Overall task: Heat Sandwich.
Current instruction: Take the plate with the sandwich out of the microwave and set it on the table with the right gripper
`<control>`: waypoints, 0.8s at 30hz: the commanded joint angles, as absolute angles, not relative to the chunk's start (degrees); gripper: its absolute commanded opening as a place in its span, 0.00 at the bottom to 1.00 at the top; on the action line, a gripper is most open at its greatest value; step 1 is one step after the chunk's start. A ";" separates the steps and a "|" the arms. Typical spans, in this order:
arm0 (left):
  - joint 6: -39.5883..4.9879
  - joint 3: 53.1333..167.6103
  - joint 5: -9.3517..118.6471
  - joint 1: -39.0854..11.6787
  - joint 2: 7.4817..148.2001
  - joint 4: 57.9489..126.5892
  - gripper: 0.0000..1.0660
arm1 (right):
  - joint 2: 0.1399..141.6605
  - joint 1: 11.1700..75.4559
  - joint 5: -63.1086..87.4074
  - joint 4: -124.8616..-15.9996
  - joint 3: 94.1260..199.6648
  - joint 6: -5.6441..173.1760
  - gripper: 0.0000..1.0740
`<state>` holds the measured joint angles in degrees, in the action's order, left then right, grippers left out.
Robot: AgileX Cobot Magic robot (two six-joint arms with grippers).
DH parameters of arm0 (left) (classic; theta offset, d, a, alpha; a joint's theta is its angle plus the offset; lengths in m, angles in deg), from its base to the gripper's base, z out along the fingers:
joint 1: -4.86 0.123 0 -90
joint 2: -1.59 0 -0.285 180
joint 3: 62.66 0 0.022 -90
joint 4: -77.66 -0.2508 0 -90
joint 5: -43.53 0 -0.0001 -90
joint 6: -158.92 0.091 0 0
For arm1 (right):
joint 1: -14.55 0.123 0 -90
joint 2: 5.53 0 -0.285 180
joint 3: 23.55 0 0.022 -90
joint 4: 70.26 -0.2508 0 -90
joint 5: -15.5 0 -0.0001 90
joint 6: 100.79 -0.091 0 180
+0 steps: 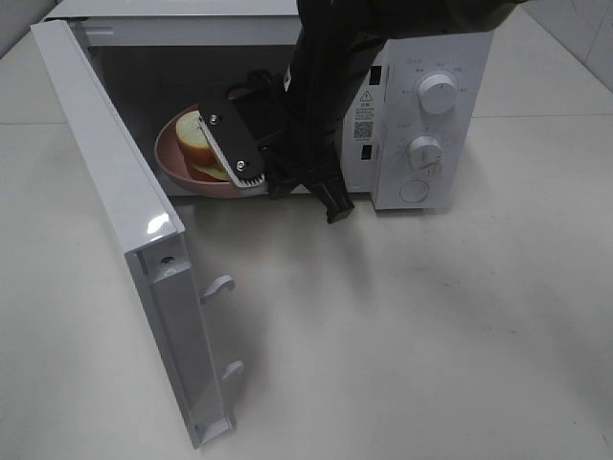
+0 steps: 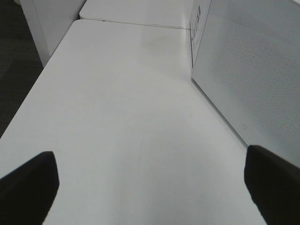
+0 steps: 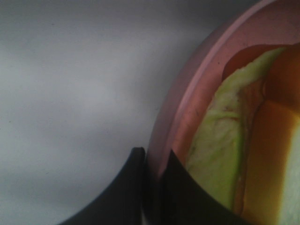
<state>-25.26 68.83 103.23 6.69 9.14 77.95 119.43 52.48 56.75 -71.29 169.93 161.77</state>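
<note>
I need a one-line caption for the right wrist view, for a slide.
Right gripper shut on the rim of the pink plate carrying the sandwich, its green leafy layer and golden crust close to the camera.

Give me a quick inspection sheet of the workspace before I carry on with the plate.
Surface: white table, bare around the microwave.
Job's things: sandwich on pink plate, at the mouth of the microwave; door swung wide open.
Clutter: nothing seen.
Grippers: right gripper shut on the plate's rim; left gripper open over bare table beside the door.
Cables: nothing seen loose on the table.
Surroundings: second table and a dark floor in the left wrist view.
</note>
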 commanded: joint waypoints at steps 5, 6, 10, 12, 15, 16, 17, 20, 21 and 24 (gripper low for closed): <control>-25.26 68.66 102.78 6.87 7.83 78.46 0.97 | 111.35 52.71 50.22 -72.95 159.79 167.62 0.00; -25.26 68.66 102.78 6.87 7.83 78.46 0.97 | 110.49 52.71 49.82 -72.95 158.70 167.90 0.00; -25.26 68.66 102.78 6.87 7.83 78.46 0.97 | 107.23 52.71 48.33 -72.95 154.86 169.39 0.00; -25.26 68.66 102.78 6.87 7.83 78.46 0.97 | 106.60 52.71 47.93 -72.95 154.06 169.39 0.00; -25.26 68.66 102.78 6.87 7.83 78.46 0.97 | 103.27 52.71 47.07 -72.95 150.45 169.39 0.00; -25.26 68.66 102.78 6.87 7.83 78.46 0.97 | 103.27 52.71 47.07 -72.95 150.45 169.39 0.00; -25.26 68.66 102.78 6.87 7.83 78.46 0.97 | 102.64 52.71 46.78 -72.95 149.76 169.39 0.00; -25.26 68.66 102.78 6.87 7.83 78.46 0.97 | 99.61 52.71 45.70 -72.95 146.44 169.22 0.00; -25.26 68.66 102.78 6.87 7.83 78.46 0.97 | 99.61 52.71 45.70 -72.95 146.44 169.22 0.00; -25.26 68.66 102.78 6.87 7.83 78.46 0.97 | 97.26 52.71 45.58 -72.95 144.03 168.99 0.00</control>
